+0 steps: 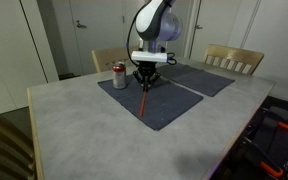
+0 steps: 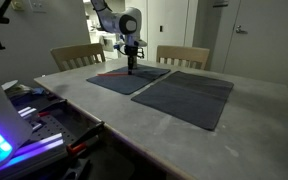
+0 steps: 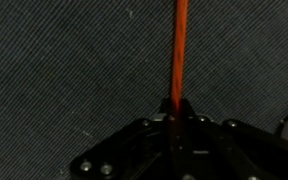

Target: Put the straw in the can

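The gripper hangs low over a dark grey placemat on the pale table. Its jaws are clamped on one end of the red-orange straw. In the wrist view the straw runs straight out from between the fingers across the mat's weave. Its free end seems to rest on the mat, though the exterior views are too coarse to be sure. The red can stands upright on the same mat, just beside the gripper and apart from the straw.
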